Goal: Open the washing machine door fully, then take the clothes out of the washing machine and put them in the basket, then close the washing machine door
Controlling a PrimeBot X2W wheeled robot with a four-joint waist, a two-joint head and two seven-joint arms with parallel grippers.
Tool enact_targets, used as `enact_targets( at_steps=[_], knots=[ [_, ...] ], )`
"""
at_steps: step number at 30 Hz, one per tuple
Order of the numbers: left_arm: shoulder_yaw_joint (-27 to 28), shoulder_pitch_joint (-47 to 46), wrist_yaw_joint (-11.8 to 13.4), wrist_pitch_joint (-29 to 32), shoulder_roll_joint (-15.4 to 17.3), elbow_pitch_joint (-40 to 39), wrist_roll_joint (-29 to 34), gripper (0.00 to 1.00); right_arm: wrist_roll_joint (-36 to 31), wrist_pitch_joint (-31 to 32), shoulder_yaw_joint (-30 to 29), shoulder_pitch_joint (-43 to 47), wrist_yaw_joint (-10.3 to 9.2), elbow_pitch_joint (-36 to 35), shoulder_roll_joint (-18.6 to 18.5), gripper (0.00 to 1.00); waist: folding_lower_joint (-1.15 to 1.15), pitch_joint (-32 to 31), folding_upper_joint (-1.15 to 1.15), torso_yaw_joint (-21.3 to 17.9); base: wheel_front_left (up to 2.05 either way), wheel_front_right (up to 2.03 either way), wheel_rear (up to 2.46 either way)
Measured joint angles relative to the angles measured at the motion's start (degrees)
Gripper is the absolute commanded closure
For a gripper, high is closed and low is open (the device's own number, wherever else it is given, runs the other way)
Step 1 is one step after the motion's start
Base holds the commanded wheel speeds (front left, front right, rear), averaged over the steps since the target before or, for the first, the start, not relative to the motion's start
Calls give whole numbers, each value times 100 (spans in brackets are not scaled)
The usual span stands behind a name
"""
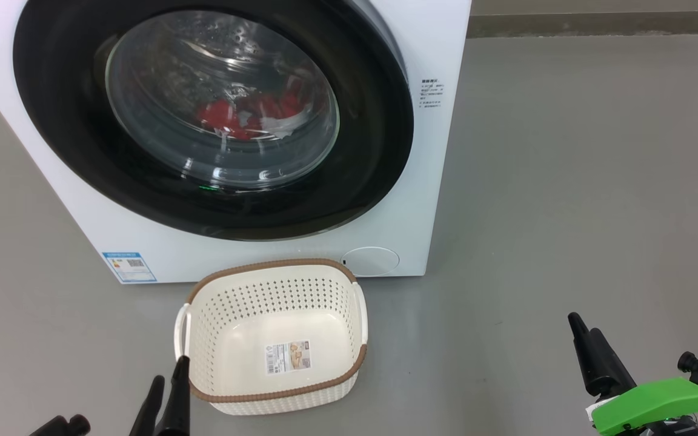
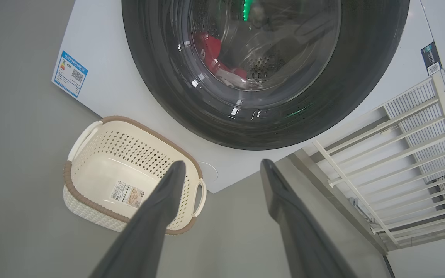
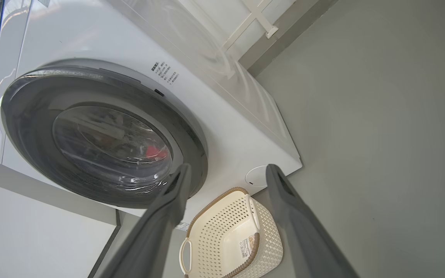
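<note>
Looking down in the head view, the washing machine point(image 1: 428, 200) stands on the grey floor point(image 1: 567, 181) with the washing machine door point(image 1: 203, 66) shut. The red clothes point(image 1: 234, 118) lie inside the drum, seen through the glass. The basket point(image 1: 276, 264) sits empty on the floor just in front of the machine. The left gripper point(image 1: 170, 372) is at the lower left, its fingertips just beside the basket's left handle and holding nothing. The right gripper point(image 1: 584, 325) is at the lower right, well apart from the basket and also empty-handed.

In the left wrist view, the left gripper point(image 2: 222, 163) has its fingers spread wide with nothing between them. The door point(image 2: 265, 127) is beyond the fingertips, the clothes point(image 2: 207, 50) are behind its glass, and the basket point(image 2: 68, 177) is partly behind the left-hand finger.

In the right wrist view, the right gripper point(image 3: 228, 168) is likewise spread wide and empty. The basket point(image 3: 222, 216) shows between its fingers, the closed door point(image 3: 102, 135) lies to the left, and a patch of red clothes point(image 3: 155, 152) shows through it.
</note>
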Motion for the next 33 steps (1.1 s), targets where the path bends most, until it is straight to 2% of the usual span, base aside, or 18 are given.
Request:
enact_targets(
  at_steps=[5,19,33],
  knots=[
    [-40,7,51,-86,22,-66,342,0,-100,-69,31,1,0,-3,-14,0,0,5,0,4,0,0,0],
    [-127,113,148,-335,29,-226,1326,0,-905,-309,189,4,0,-29,-124,0,0,22,0,12,0,0,0],
    [-136,235,148,-538,27,-337,2197,0,-1666,-512,341,36,0,-29,-214,0,0,27,0,8,0,0,0]
  ],
)
